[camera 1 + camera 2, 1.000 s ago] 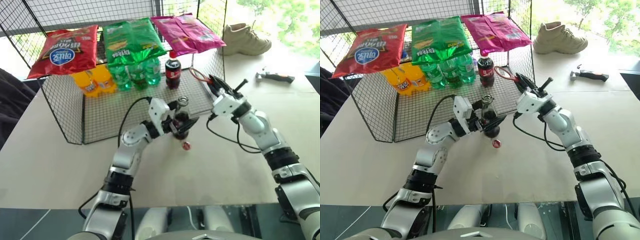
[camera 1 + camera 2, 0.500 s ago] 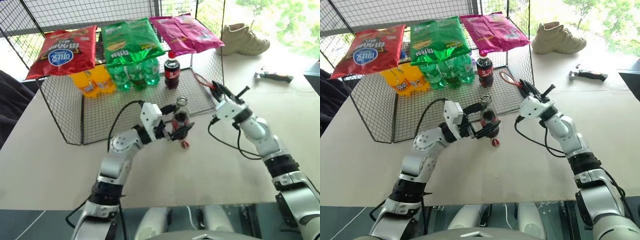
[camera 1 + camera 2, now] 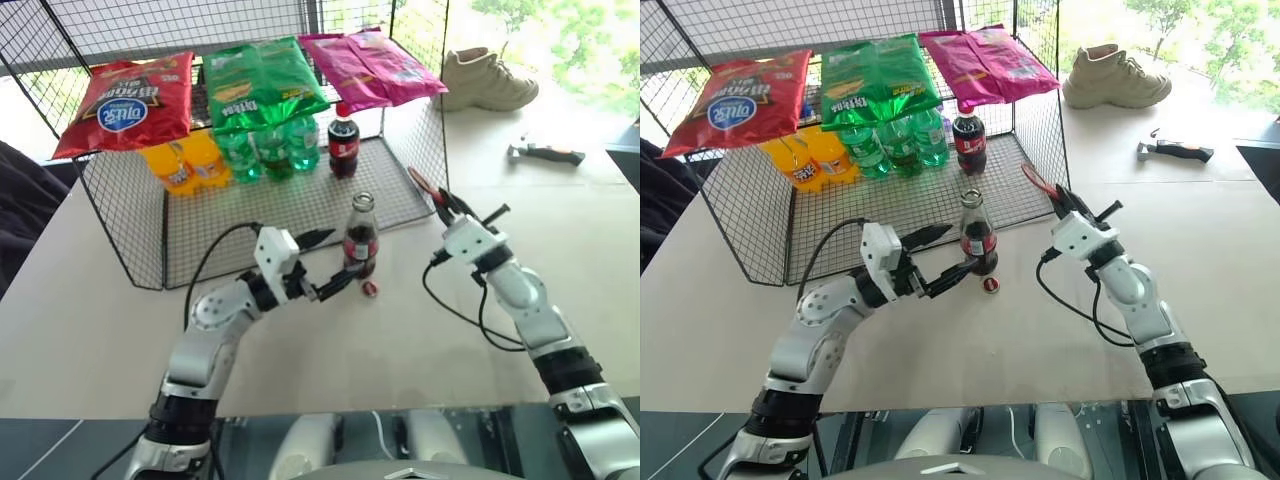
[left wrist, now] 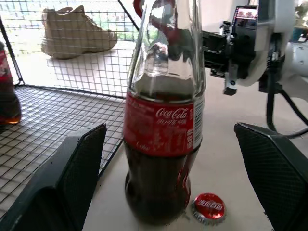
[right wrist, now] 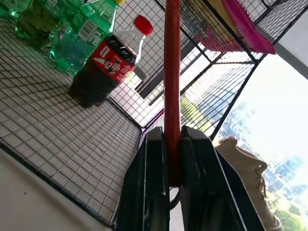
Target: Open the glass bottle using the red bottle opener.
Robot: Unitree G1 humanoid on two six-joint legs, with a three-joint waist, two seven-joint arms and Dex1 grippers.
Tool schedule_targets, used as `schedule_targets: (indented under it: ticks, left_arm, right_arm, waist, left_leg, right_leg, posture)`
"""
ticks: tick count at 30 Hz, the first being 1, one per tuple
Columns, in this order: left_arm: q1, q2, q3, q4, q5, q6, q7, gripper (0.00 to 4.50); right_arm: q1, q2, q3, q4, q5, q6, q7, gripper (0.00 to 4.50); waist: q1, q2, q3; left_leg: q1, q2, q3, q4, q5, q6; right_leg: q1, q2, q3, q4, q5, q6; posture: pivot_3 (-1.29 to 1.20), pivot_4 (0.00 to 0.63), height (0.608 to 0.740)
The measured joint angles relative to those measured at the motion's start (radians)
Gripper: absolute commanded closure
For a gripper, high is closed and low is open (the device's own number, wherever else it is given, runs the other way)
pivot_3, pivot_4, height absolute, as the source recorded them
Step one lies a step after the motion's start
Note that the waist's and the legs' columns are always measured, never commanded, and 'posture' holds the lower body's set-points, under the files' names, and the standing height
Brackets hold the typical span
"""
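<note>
glass bottle [image 4: 162,130]: clear, dark liquid, red label, white script
crown cap [image 4: 208,208]: red, white lettering
red bottle opener [image 5: 172,86]: plain red
rack [image 3: 890,200]: black wire grid

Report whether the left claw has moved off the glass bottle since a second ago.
Yes. The left claw, open, has drawn back from the glass bottle toward the robot, away from the wire rack.

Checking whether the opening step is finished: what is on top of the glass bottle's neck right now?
Nothing sits on the glass bottle; its mouth looks bare. A red crown cap lies on the table beside its base. The bottle stands free between the open left gripper fingers.
</note>
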Motion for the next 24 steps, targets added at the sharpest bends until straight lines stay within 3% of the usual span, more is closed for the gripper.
schedule_targets:
  ticks: [5,9,19,24]
  left_arm:
    - [0.107,0.029,0.064,-0.041,0.007,-0.022,0.034,0.09]
    - [0.164,0.039,0.104,-0.066,0.007,-0.038,0.052,0.09]
    - [0.335,0.045,0.166,-0.069,0.021,-0.07,0.106,0.0]
    - [0.429,0.072,0.236,-0.074,0.017,-0.067,0.12,0.0]
  right_arm:
    - [0.213,0.018,-0.009,-0.16,0.303,0.31,0.224,4.5]
    - [0.262,0.011,-0.029,-0.259,0.407,0.477,0.299,4.5]
    - [0.271,-0.038,-0.083,-0.333,0.424,0.575,0.343,0.21]
    - [0.322,-0.089,-0.151,-0.333,0.489,0.618,0.422,0.09]
  waist:
    - [0.002,0.0,-0.001]
    - [0.0,0.0,-0.001]
    - [0.005,0.0,-0.001]
    - [0.009,0.0,-0.001]
  left_leg:
    - [0.0,0.0,0.0,0.0,0.0,0.0]
    - [0.002,0.001,0.001,0.0,-0.002,0.002]
    - [0.002,0.001,0.0,0.001,-0.001,0.001]
    - [0.002,0.001,-0.001,0.001,-0.003,0.005]
  right_leg:
    - [0.001,-0.003,0.0,-0.001,0.0,0.0]
    - [0.002,-0.003,0.0,0.0,0.001,-0.001]
    - [0.002,-0.003,-0.002,0.0,0.001,-0.001]
    - [0.002,-0.004,-0.002,0.0,0.001,-0.001]
  posture:
    - [0.0,0.15,0.732]
    - [0.0,0.15,0.732]
    - [0.0,0.15,0.732]
    - [0.0,0.15,0.732]
